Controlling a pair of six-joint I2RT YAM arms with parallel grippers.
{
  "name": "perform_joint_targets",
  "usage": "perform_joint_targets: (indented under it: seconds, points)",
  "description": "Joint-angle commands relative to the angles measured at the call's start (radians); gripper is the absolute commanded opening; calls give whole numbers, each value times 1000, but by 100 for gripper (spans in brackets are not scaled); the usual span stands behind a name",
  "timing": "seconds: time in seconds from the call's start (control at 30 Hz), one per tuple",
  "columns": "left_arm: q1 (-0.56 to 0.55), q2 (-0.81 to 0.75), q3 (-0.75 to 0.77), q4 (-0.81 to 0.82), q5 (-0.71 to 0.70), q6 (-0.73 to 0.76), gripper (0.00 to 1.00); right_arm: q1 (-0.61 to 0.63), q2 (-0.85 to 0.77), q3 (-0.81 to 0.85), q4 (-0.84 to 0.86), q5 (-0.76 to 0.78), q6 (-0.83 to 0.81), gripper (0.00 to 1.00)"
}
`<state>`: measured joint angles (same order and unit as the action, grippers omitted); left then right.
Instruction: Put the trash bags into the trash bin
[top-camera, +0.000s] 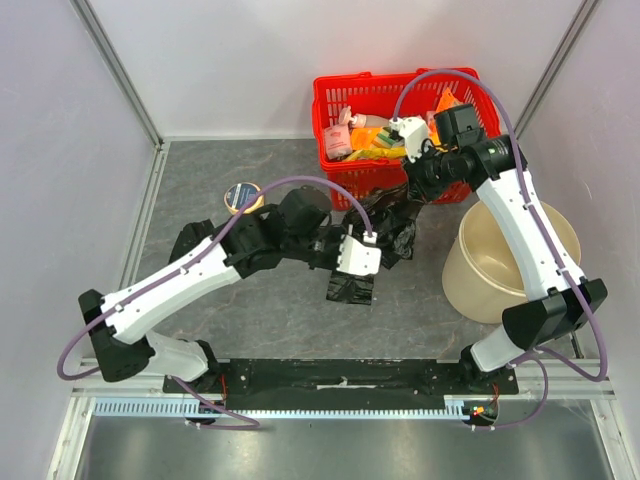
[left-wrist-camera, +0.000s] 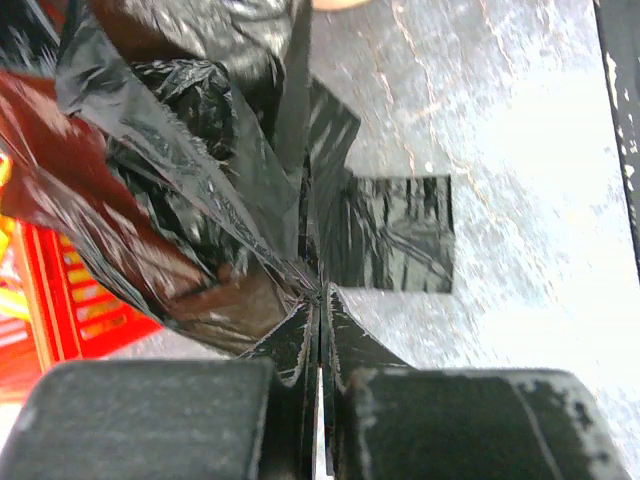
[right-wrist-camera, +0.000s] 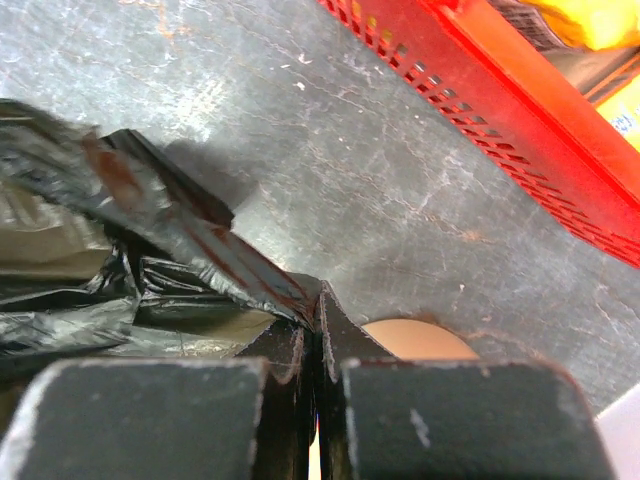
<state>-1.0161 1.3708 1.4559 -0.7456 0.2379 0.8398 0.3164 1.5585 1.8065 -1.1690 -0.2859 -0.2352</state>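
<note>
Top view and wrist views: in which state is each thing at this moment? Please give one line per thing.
Left gripper: shut on the loose bag.
Right gripper: shut on the loose bag.
Loose bag: crumpled, held by both grippers.
Folded bag: flat on the table.
Trash bin: upright, no bag visible inside.
Basket: upright, full.

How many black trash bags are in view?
2 certain: a crumpled bag pinched by left gripper and right gripper; a folded bag flat on the table. Others may hide under the arms.

Red basket (top-camera: 370, 95) — yellow-rimmed disc (top-camera: 241, 197)
</note>
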Motion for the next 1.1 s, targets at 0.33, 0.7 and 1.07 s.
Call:
perform_joint_targets:
  seconds: [0.33, 0.7, 1.07]
  points:
    - [120, -139, -57, -282, -38, 134, 2, -86, -63, -1, 3, 110, -46, 0]
    - [171, -153, -29, -374, 30, 222, 2, -112, -66, 21, 6, 81, -67, 0]
    - [172, -73, -63, -29, 294, -22, 21, -112, -49, 7, -3, -159, -36, 0]
